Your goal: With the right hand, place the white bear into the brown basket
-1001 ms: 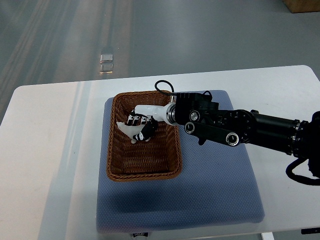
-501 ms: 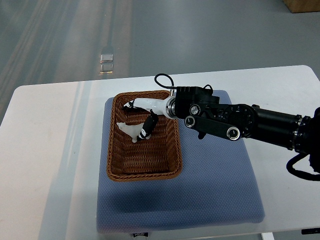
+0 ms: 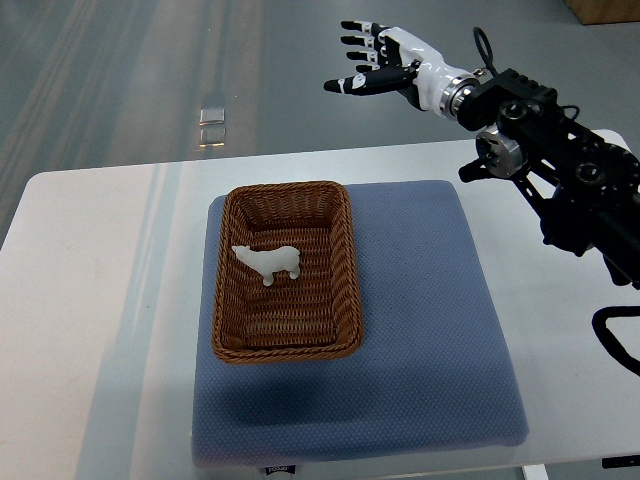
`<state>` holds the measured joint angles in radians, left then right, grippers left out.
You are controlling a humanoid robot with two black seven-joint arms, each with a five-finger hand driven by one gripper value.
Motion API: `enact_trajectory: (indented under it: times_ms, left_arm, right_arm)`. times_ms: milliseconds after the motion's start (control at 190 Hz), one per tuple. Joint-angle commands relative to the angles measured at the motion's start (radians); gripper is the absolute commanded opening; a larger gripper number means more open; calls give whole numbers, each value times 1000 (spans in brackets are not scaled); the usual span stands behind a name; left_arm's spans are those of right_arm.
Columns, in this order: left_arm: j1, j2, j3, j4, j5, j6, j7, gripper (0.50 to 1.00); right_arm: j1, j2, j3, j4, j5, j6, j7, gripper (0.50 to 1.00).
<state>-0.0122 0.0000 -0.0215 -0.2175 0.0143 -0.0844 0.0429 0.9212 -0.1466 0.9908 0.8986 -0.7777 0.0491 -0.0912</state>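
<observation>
The white bear [image 3: 267,262] stands on its legs inside the brown wicker basket [image 3: 345,240], in the upper half of it. Nothing touches the bear. My right hand [image 3: 376,62] is raised high and far back, above the floor beyond the table's far edge, well away from the basket. Its fingers [image 3: 354,40] are spread and hold nothing. The black right arm [image 3: 560,160] comes in from the right edge. The left arm is out of the picture.
The basket sits on a blue mat [image 3: 440,340] that covers the middle of the white table [image 3: 90,300]. A small shiny object [image 3: 212,125] lies on the grey floor behind the table.
The right hand let go of the bear inside the basket, then lifted up and back to the right, out past the table's far edge. The bear now stands uncovered in the basket.
</observation>
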Motion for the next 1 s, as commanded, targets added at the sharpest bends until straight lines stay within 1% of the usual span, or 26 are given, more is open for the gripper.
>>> enact_trajectory:
  times_ms: [0, 47, 100, 195, 264, 316, 379, 469, 622, 864, 996]
  left_arm:
    - [0, 0, 2, -6, 1, 0, 0, 1000]
    - [0, 0, 2, -6, 1, 0, 0, 1000]
    - [0, 0, 3, -6, 1, 0, 0, 1000]
    - [0, 0, 2, -5, 1, 0, 0, 1000]
    - [0, 0, 0, -5, 1, 0, 0, 1000]
    - [0, 0, 0, -5, 1, 0, 0, 1000]
    - [0, 0, 0, -6, 1, 0, 0, 1000]
    - [0, 0, 0, -6, 1, 0, 0, 1000]
    - [0, 0, 0, -6, 1, 0, 0, 1000]
    - [2, 0, 0, -6, 1, 0, 0, 1000]
    - [2, 0, 0, -6, 1, 0, 0, 1000]
  right_arm:
    - [-61, 12, 89, -24, 124, 0, 67, 926]
    - [-87, 18, 100, -55, 202, 1, 125, 928]
    - [-99, 24, 101, -98, 278, 1, 168, 928]
    - [-107, 55, 105, -188, 390, -5, 211, 928]
    - [-108, 105, 117, -254, 466, -40, 255, 928]
    - [-108, 125, 124, -280, 492, -46, 280, 928]
    - [-116, 137, 126, -288, 515, -29, 315, 928]
    - [-140, 147, 144, -290, 558, 27, 366, 928]
    - [-157, 147, 178, -291, 653, 74, 372, 928]
    - [-189, 147, 177, -293, 661, 103, 367, 928]
    - [-209, 147, 172, -293, 661, 172, 364, 928]
